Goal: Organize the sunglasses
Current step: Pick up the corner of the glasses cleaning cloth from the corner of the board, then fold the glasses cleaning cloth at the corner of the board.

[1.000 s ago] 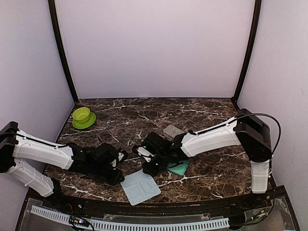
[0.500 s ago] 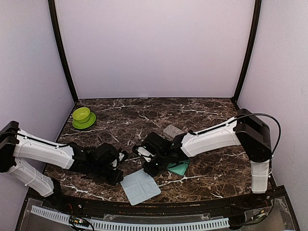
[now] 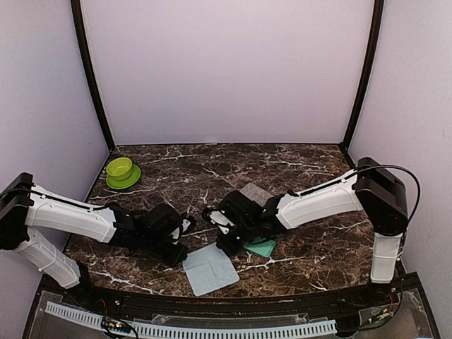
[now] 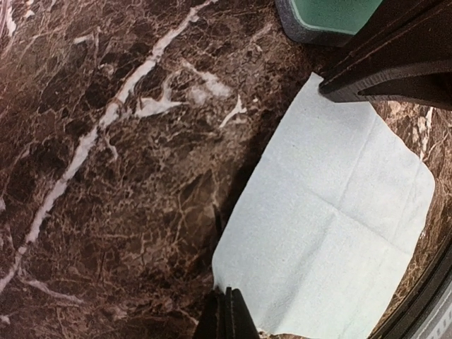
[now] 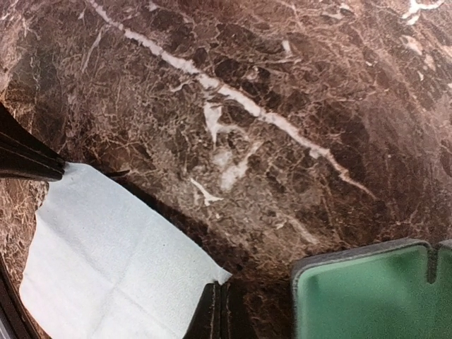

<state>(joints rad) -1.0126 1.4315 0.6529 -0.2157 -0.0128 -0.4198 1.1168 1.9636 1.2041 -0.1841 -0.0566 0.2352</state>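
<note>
Top view: both arms were seen reaching inward over the dark marbled table (image 3: 304, 162), their ends near each other at the near middle. The left hand (image 3: 181, 248) and the right hand (image 3: 224, 244) were each set at a corner of a pale blue-grey cloth (image 3: 212, 270) lying flat near the front edge. An open grey case (image 3: 263, 248) with teal lining was noted just right of the cloth, partly covered by the right arm. A grey rectangular object (image 3: 254, 191) was seen just beyond that arm. A green bowl (image 3: 120, 167) was recorded at the far left, well apart. The sunglasses could not be made out here.

Left wrist view: the left hand was seen closed to a thin slit, with the near corner of the cloth (image 4: 332, 233) running in between its fingertips. The right hand's fingers (image 4: 395, 67) were observed touching the cloth's adjacent corner. A corner of the case (image 4: 325, 18) was seen at the top edge. The sunglasses were not distinguishable.

Right wrist view: the right hand was likewise seen pressed shut on a cloth (image 5: 106, 275) corner, just beside the case (image 5: 374, 296). The left hand's fingers (image 5: 25, 159) were seen at the far corner. Again the sunglasses could not be located.
</note>
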